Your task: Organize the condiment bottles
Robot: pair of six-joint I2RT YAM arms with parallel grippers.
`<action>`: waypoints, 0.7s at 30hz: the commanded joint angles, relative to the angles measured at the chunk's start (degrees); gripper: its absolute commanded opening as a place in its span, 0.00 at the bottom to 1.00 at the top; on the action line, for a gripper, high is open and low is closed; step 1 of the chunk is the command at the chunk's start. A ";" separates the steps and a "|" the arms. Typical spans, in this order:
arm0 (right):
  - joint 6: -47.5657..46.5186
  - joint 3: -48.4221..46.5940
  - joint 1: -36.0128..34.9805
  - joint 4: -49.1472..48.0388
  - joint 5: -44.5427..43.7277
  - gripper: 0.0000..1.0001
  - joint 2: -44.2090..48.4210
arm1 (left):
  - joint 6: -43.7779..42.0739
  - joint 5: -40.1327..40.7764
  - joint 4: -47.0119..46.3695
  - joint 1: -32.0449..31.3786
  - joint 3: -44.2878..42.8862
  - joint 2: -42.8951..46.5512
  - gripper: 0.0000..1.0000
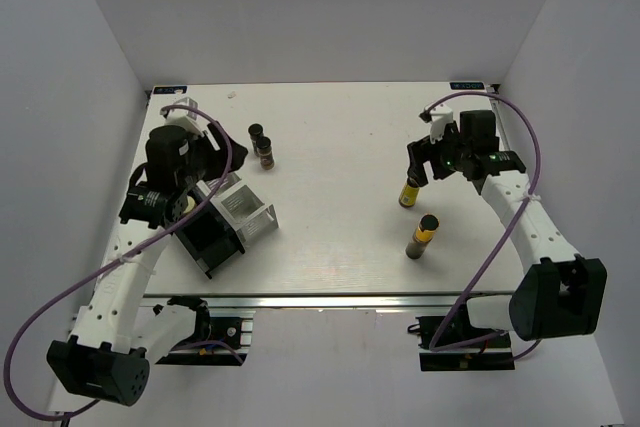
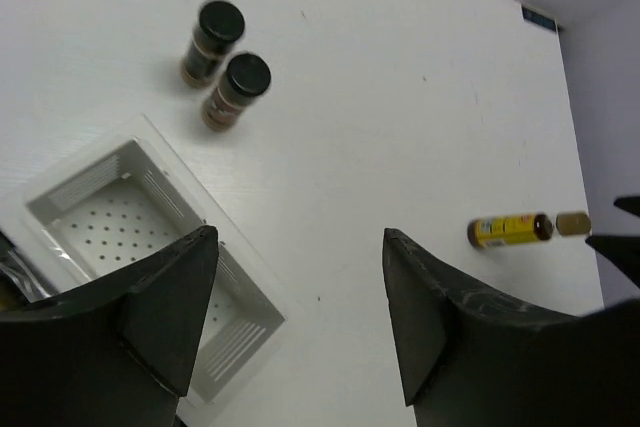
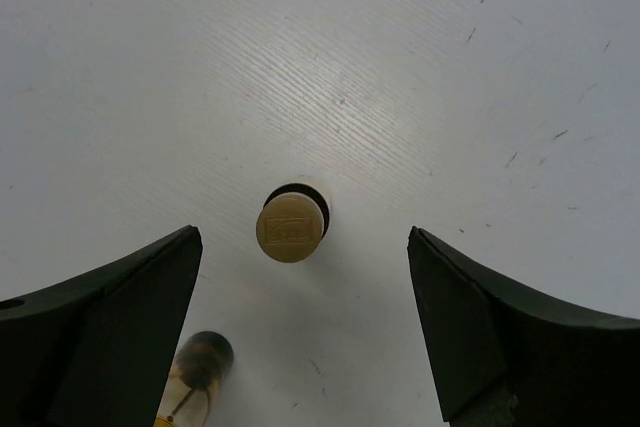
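Observation:
Two dark brown condiment bottles with black caps stand side by side at the back left, and show again as the brown pair in the left wrist view. Two yellow-labelled bottles stand on the right: one with a tan cap, one nearer the front. My right gripper hangs open above the tan-capped bottle, whose cap shows between the fingers; the other bottle is at the lower left. My left gripper is open and empty over bare table beside the rack. In the top view the right gripper and the left gripper hover above the table.
A black-and-clear compartment rack lies at the front left; one white perforated compartment shows under my left fingers. The tan-capped yellow bottle is far right in the left wrist view. White walls enclose the table on three sides.

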State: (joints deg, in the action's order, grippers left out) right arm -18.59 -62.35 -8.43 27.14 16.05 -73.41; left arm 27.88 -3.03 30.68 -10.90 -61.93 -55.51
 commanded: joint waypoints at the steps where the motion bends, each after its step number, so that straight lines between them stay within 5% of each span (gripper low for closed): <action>1: -0.66 -1.46 -0.19 0.37 -0.85 0.89 -2.43 | 0.42 -9.36 -3.69 0.09 2.51 0.04 0.77; 15: -1.89 -0.06 -0.19 -2.70 -0.06 0.64 -7.72 | 0.60 -8.49 -2.38 0.09 4.54 1.36 0.78; 21: -2.85 1.00 -0.19 -4.02 1.34 0.42 -7.98 | 0.69 -8.05 -2.02 0.00 4.36 1.36 0.78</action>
State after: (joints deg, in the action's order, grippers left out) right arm -20.38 -62.06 -8.45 25.63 16.01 -81.38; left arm 28.49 -10.57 29.32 -10.90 -57.54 -55.40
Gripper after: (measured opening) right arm 0.467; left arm 0.780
